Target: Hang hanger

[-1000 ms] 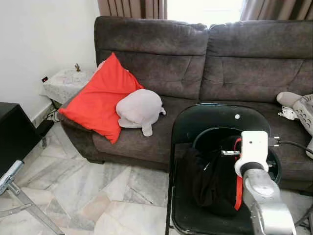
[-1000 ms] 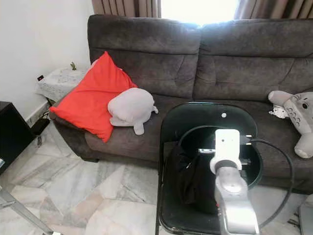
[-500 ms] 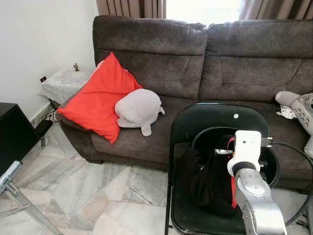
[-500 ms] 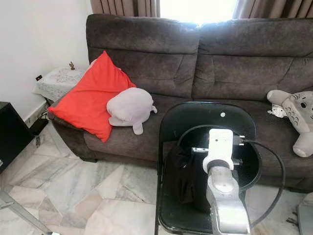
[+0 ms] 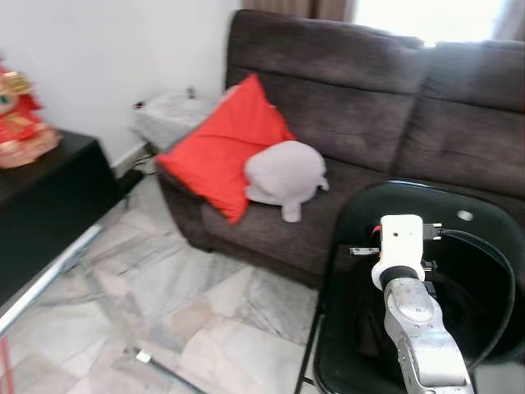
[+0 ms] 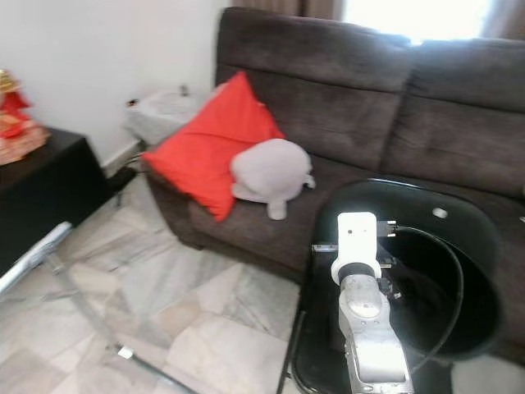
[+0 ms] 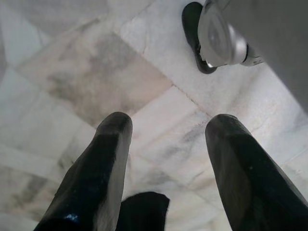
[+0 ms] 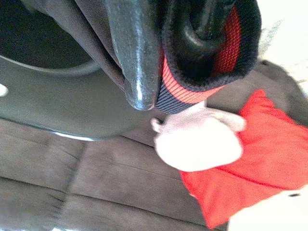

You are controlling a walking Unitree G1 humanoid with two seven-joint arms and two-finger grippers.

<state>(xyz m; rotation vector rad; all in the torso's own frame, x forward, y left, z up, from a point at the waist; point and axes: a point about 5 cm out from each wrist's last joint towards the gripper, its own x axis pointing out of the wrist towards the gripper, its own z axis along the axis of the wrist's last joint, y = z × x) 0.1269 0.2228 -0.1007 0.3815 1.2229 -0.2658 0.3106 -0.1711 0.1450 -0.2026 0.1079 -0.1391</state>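
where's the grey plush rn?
In the left eye view the grey plush lies on the brown sofa seat, against the red cushion, left of the black chair.

Daylight pours in from the window [image 5: 426, 8] behind the sofa [image 5: 369, 123], blown out to white. Both head views are softly blurred, most at the left edge by the black cabinet [image 5: 41, 205]. The marble floor [image 7: 96, 62] is evenly lit but blurred; the red cushion [image 8: 250, 163] is smeared.
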